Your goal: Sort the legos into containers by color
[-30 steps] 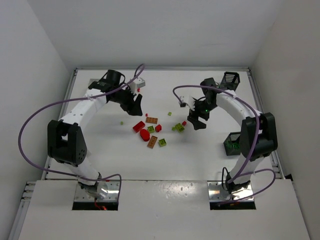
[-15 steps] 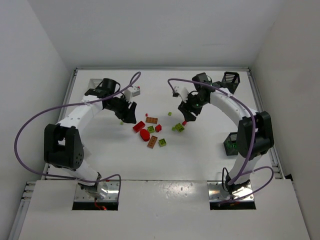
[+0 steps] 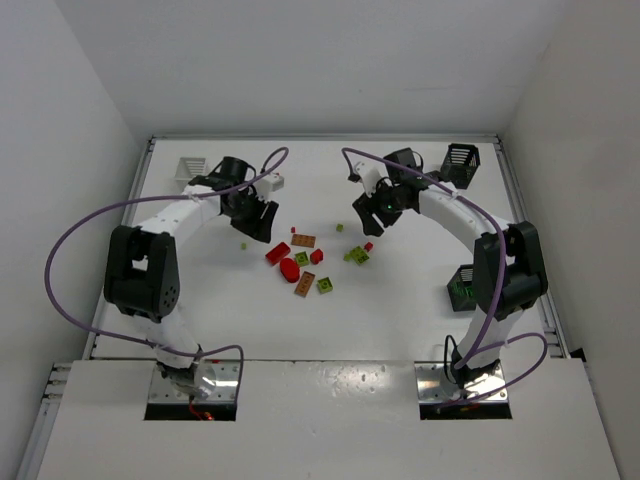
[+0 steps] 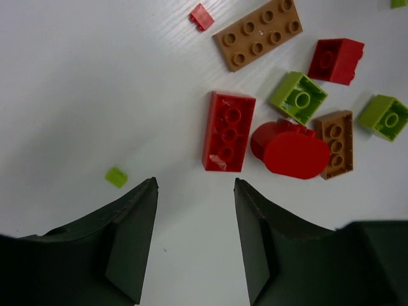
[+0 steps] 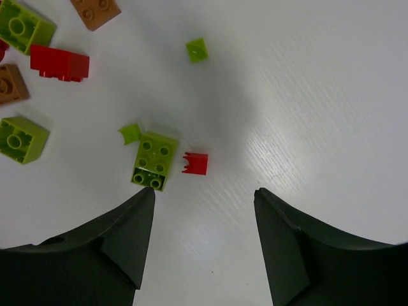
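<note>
The legos lie clumped mid-table: a red brick (image 3: 276, 253), a red round piece (image 3: 290, 268), an orange-brown plate (image 3: 303, 240) and yellow-green bricks (image 3: 325, 286). My left gripper (image 3: 262, 222) is open and empty just left of the clump. In the left wrist view (image 4: 194, 185) the red brick (image 4: 228, 131) lies just ahead of its fingertips. My right gripper (image 3: 372, 215) is open and empty. In the right wrist view (image 5: 204, 191) a tiny red brick (image 5: 196, 163) and a yellow-green brick (image 5: 154, 160) lie just ahead. A white basket (image 3: 190, 168) and two black baskets (image 3: 460, 158) (image 3: 462, 290) show; the fourth is not seen.
A loose yellow-green bit (image 3: 243, 244) lies left of the clump, beside my left gripper (image 4: 116, 176). Another tiny green piece (image 3: 339, 228) lies between the grippers. The near black basket holds green pieces. White walls close the table at back and sides.
My right gripper has moved left and toward the back, off the spot by the small red brick. My left gripper has shifted a little and its arm has swung. The legos have not moved.
</note>
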You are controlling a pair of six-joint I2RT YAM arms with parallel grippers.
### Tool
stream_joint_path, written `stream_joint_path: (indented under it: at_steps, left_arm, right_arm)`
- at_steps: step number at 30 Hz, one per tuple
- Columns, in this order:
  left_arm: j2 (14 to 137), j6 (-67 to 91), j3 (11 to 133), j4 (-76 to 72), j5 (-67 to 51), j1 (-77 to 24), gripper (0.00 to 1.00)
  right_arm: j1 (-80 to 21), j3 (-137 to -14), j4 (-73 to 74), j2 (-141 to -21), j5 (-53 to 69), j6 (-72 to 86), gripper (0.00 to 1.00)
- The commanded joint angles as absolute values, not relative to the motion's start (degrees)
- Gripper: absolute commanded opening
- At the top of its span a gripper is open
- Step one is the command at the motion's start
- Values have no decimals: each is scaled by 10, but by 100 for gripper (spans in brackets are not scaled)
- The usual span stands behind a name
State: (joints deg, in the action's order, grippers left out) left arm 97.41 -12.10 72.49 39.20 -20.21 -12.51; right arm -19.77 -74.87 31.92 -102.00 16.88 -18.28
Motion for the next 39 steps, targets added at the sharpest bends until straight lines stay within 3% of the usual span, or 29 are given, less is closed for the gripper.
stream_joint_path:
  at_steps: [1, 27, 39]
  left_arm:
    - [997, -91, 755, 359, -185, -141, 57]
    - [1085, -72, 757, 336, -112, -207, 62]
    - [1090, -66, 734, 336, -125, -225, 56]
  right_arm:
    - [-202, -751, 273, -997, 158, -153, 64]
    - [-192, -780, 279, -1002, 102, -158, 73]
    - [-192, -780, 279, -1002, 102, -169, 73]
